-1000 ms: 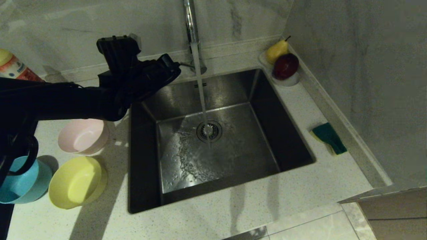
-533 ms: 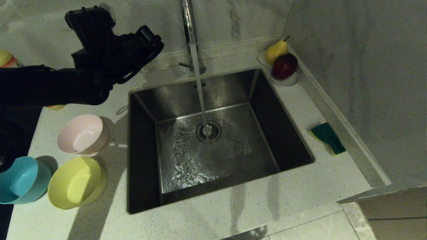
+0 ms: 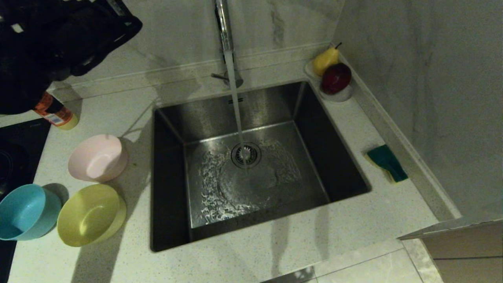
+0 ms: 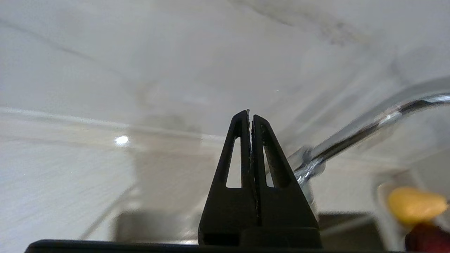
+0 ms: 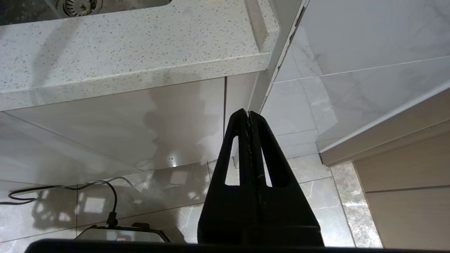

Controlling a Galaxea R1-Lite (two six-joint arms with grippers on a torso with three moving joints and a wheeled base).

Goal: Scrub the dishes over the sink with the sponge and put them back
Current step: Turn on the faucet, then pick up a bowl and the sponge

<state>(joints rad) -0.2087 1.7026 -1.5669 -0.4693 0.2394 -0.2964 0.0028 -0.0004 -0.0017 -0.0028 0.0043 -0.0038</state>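
My left gripper (image 4: 250,114), fingers pressed together, hangs high by the wall; the right gripper (image 5: 248,114), likewise closed, is parked in front of the counter. Sponge (image 3: 387,162) lies right of the sink (image 3: 169,188), bowls left. Running water risks splashing.

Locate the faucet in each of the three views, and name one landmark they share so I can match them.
Head view: the faucet rises at the top centre behind the sink, water running to the drain.
Left wrist view: its chrome spout crosses beyond the shut left hand, near the yellow pear.
Right wrist view: not in it.
Shared landmark: the pear, in the head and left wrist views only.
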